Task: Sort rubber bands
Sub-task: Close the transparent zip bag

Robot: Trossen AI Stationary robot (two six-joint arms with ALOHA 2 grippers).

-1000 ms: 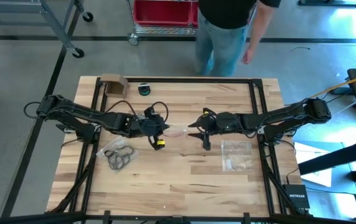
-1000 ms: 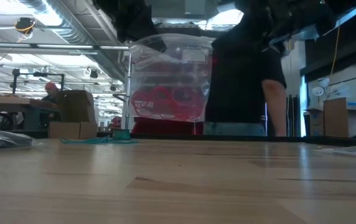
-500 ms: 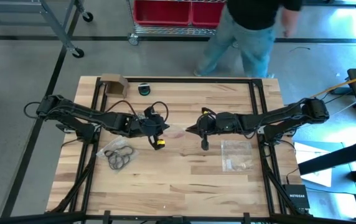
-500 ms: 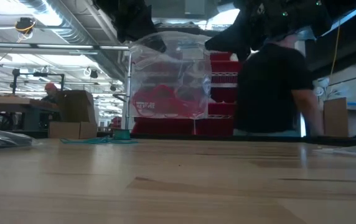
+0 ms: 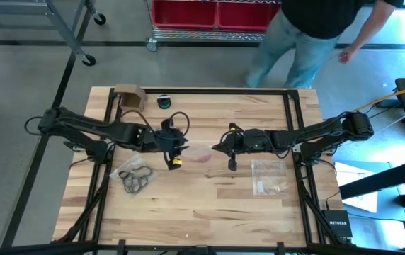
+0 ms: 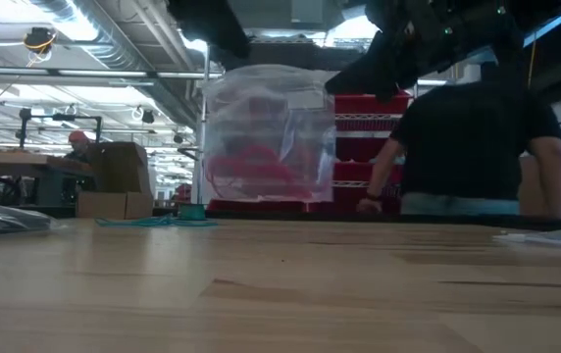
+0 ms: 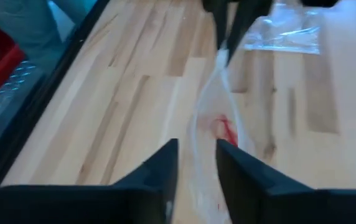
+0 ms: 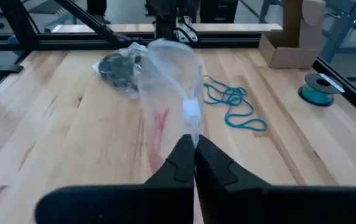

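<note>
Right gripper clenched on edge of clear bag holding red rubber bands; bag hangs between grippers, above counter. Left gripper released, fingers either side of bag, seemingly not pinching. Keep right pinch firm, bag mouth level; loose teal bands beyond.

Mid table blocked: clear bag strung between left hand and right hand. Bagged black bands near the left arm, flat bag under the right arm. Box, teal spool and teal bands crowd the far edge. Near half of table open.
</note>
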